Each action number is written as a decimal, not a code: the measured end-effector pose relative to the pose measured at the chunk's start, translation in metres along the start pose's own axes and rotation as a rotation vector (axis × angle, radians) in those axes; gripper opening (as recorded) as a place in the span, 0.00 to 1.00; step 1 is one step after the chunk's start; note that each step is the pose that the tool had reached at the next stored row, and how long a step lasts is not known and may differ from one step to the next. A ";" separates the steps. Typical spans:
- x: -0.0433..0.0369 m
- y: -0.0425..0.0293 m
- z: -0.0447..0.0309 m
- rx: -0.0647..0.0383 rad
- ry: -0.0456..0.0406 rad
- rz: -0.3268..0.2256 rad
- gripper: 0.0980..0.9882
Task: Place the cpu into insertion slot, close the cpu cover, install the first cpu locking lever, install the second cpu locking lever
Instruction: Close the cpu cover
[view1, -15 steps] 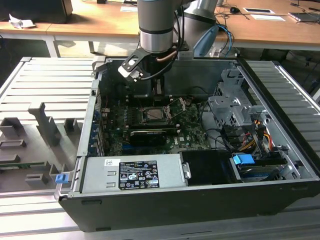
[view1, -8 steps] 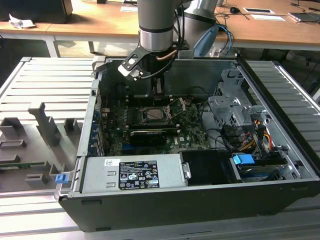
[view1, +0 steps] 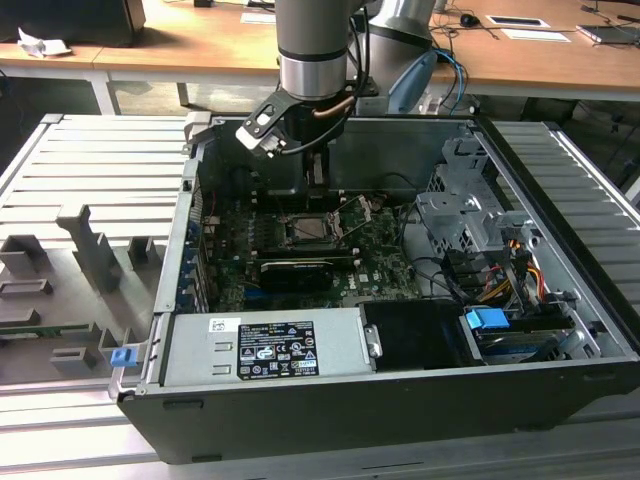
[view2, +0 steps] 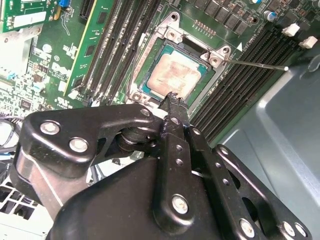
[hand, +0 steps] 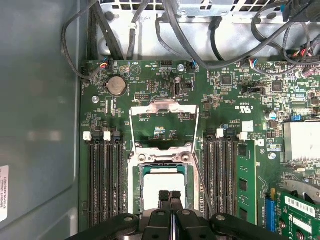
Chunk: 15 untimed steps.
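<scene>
Right now I see the gripper (hand: 170, 196) with its fingers pressed together, holding nothing. Just past the tips the cpu (view2: 172, 77) lies flat in its socket (view2: 150, 60), a silvery-grey square with a pale tan smear. Beyond it the cpu cover (hand: 162, 106) stands swung open. The fingers hide the cpu's near edge, and I cannot tell whether they touch it.

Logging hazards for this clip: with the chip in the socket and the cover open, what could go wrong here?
The gripper, shut, sits right over the cpu; pressing down could scratch or shift it. The cpu cover stands open and a thin lever sticks out; the arm may snag either.
</scene>
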<state>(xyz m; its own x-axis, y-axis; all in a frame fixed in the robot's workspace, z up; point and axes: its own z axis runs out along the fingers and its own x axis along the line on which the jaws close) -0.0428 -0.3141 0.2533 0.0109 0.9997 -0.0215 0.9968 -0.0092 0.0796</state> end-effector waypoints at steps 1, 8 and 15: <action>0.0000 0.0000 -0.0003 0.000 -0.0002 0.000 0.01; 0.0003 0.0002 -0.0023 0.000 -0.0015 0.000 0.01; 0.0004 0.0007 -0.0033 0.000 -0.0018 0.000 0.01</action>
<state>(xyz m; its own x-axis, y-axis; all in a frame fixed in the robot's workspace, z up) -0.0424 -0.3137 0.2566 0.0108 0.9997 -0.0234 0.9968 -0.0089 0.0796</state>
